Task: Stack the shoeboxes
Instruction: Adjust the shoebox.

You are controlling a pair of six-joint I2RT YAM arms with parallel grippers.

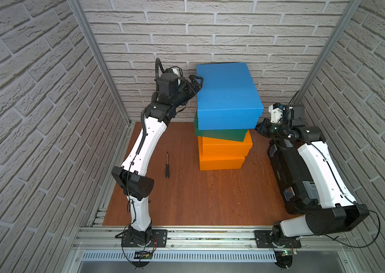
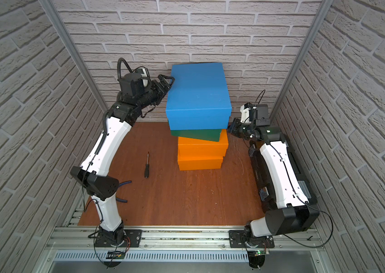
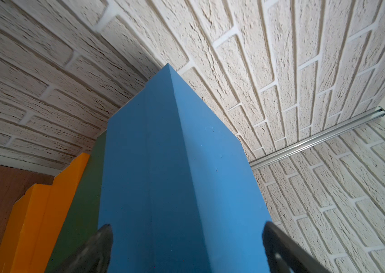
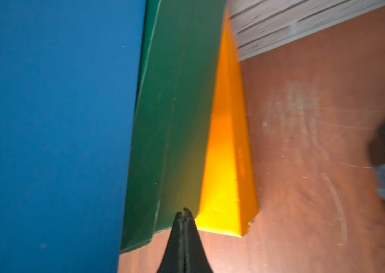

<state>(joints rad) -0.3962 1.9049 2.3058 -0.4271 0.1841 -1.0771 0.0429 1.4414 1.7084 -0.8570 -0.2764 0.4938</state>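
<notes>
Four shoeboxes stand in one uneven stack at the back of the wooden floor. The lower orange box (image 1: 221, 163) (image 2: 199, 163) carries the upper orange box (image 1: 227, 147) (image 2: 202, 147), then the skewed dark green box (image 1: 222, 134) (image 2: 198, 135) (image 4: 177, 118), then the blue box (image 1: 228, 92) (image 2: 198, 92) (image 3: 175, 177) (image 4: 52, 118) on top. My left gripper (image 1: 196, 82) (image 2: 166, 82) (image 3: 186, 227) is open against the blue box's left side near its back corner. My right gripper (image 1: 258, 127) (image 2: 230, 128) (image 4: 184, 210) is shut and empty, its tip at the green box's right side.
A black screwdriver (image 1: 167, 165) (image 2: 147, 165) lies on the wooden floor (image 1: 198, 201) left of the stack. A black toolbox (image 1: 288, 170) (image 2: 256, 170) lies along the right wall under my right arm. Brick walls close in at the back and on both sides.
</notes>
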